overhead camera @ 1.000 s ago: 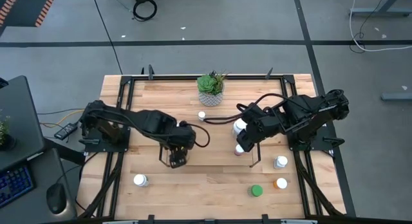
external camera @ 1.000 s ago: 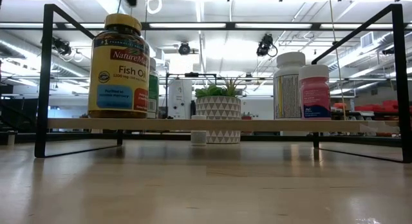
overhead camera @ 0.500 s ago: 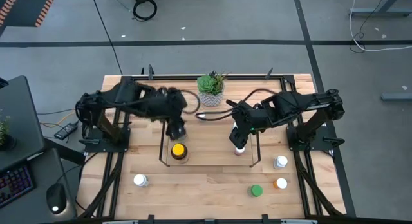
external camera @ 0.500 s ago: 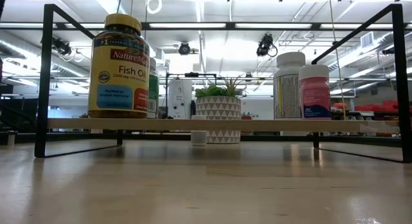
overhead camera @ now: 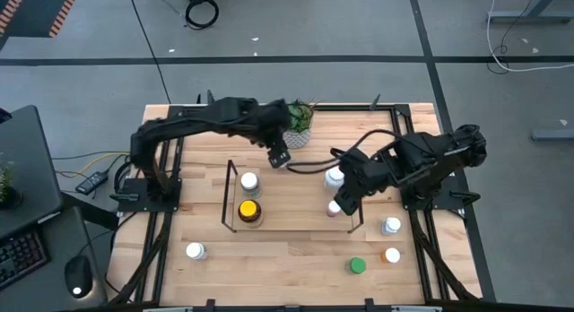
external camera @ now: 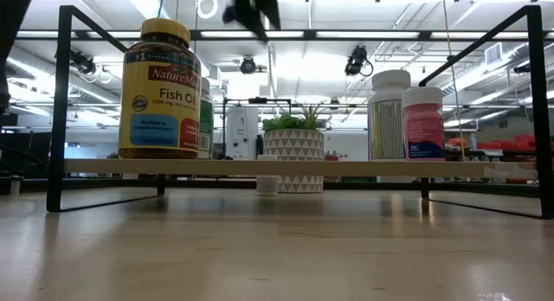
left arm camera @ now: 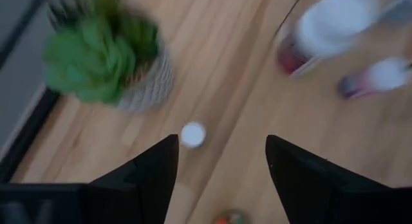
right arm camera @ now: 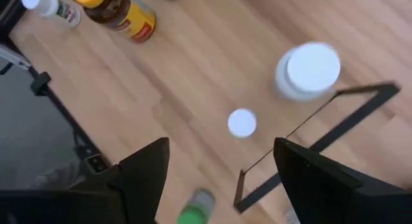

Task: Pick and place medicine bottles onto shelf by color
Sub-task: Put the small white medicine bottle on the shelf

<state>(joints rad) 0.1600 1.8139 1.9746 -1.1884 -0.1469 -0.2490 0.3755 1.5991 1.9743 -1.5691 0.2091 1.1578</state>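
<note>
Medicine bottles partly sit on the shelf (overhead camera: 231,197), sorted by colour; others wait on the bench (overhead camera: 296,258). Left tool (overhead camera: 281,156), wide open and empty, hovers over a small white bottle (left arm camera: 192,134); right tool (overhead camera: 344,201) hangs open, empty.

The shelf (external camera: 260,166) spans the picture, a light wooden board inside a thin black wire frame, resting on the wooden table (external camera: 277,249); on its left end stands a large amber bottle (external camera: 159,91) with a yellow cap and a "Fish Oil" label, upright; just behind it, partly hidden, shows a bottle with a green label (external camera: 206,119); on the right end stand a white bottle (external camera: 389,116) and a pink-labelled bottle (external camera: 423,123), side by side and touching or nearly so; beyond the shelf, near the middle, sits a potted plant (external camera: 293,150) in a white patterned pot, with a small white bottle (external camera: 267,185) on the table just beside it; a dark blurred part of an arm (external camera: 251,9) hangs at the top.
</note>
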